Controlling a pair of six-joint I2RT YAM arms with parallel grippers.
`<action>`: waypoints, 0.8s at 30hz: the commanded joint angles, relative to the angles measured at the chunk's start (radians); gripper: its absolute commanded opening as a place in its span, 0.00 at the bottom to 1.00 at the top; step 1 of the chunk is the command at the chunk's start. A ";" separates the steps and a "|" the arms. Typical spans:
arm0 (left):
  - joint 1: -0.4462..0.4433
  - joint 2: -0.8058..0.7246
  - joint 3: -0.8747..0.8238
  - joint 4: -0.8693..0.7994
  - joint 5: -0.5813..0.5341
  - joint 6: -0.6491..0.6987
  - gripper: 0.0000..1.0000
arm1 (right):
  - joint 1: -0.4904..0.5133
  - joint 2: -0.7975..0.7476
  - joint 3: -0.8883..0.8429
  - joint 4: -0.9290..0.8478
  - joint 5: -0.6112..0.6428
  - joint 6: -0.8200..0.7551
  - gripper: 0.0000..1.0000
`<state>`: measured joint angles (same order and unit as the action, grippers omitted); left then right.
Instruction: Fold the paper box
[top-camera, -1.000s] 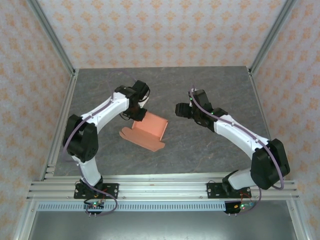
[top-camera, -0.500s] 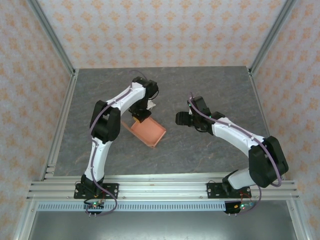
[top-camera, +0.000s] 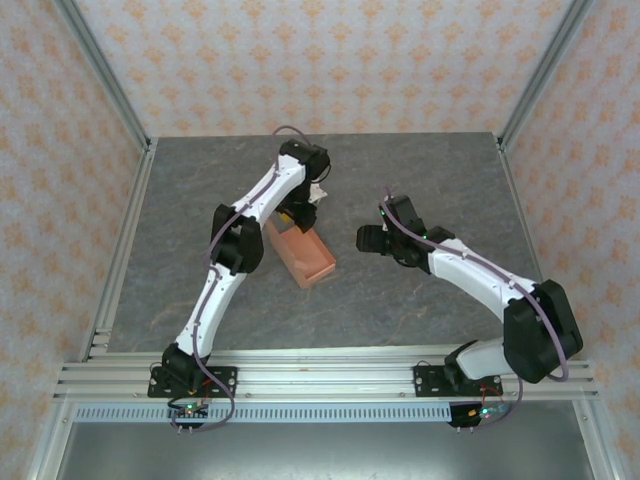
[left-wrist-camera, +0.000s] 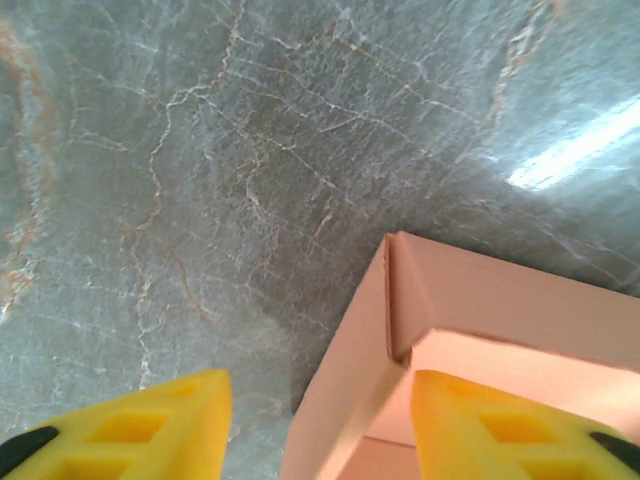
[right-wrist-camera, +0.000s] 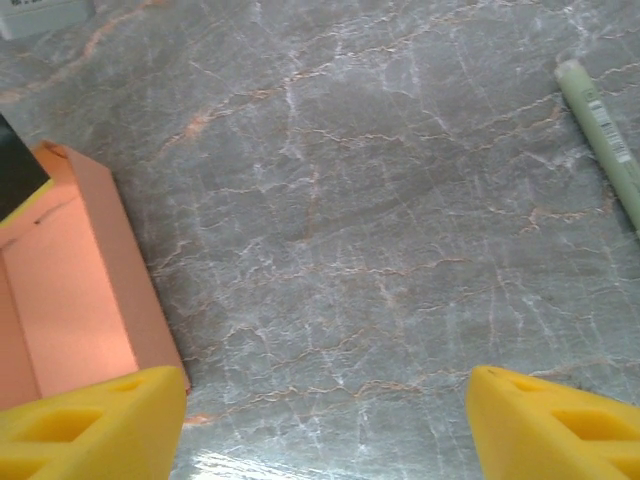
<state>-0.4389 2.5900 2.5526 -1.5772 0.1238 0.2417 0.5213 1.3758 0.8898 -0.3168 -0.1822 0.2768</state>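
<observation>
The salmon-orange paper box (top-camera: 305, 255) sits on the grey marbled desk (top-camera: 430, 170) a little left of centre, folded up into an open tray with its walls standing. The left jaws hang over its far end, released, with one yellow pad (left-wrist-camera: 150, 425) outside a wall and the other over the inside. The right jaws are spread wide above bare desk just right of the box, grasping nothing

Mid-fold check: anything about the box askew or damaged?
The paper box lies diagonal on the table, top open. In the left wrist view one corner seam shows a thin gap; no tears visible.
</observation>
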 joint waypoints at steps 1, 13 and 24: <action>0.001 -0.155 0.038 -0.007 0.048 0.017 0.58 | 0.026 0.028 -0.012 0.092 -0.135 -0.004 0.73; 0.230 -1.003 -0.845 0.694 -0.026 -0.505 0.57 | 0.083 0.230 0.121 0.082 -0.142 0.034 0.70; 0.286 -1.324 -1.708 1.090 -0.028 -0.771 0.40 | 0.082 0.353 0.258 -0.080 0.031 -0.042 0.64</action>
<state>-0.1253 1.2564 0.9474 -0.6708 0.0544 -0.4126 0.6064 1.6970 1.0973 -0.2932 -0.2695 0.2794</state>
